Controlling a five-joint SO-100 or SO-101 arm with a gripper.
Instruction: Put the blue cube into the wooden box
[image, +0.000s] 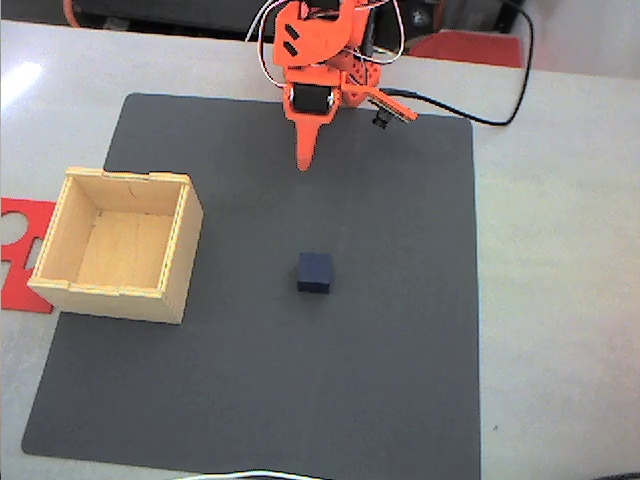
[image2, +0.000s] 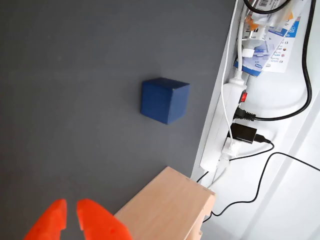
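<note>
A small navy blue cube (image: 315, 272) rests on the dark mat near its middle in the fixed view. The pale wooden box (image: 112, 300) stands open-topped and empty at the mat's left edge, well apart from the cube. My orange gripper (image: 304, 163) hangs near the mat's far edge, tips pointing toward the cube, clearly short of it. In the wrist view the blue cube (image2: 164, 100) lies ahead of my gripper (image2: 71, 214), whose two orange tips sit almost together with nothing between them. A corner of the wooden box (image2: 170, 206) shows at the bottom.
A dark grey mat (image: 400, 350) covers most of the white table. A flat red cut-out piece (image: 20, 225) lies partly under the box's left side. A black cable (image: 500, 112) trails at the back right. A white power strip (image2: 225, 125) with plugs runs along the mat's edge.
</note>
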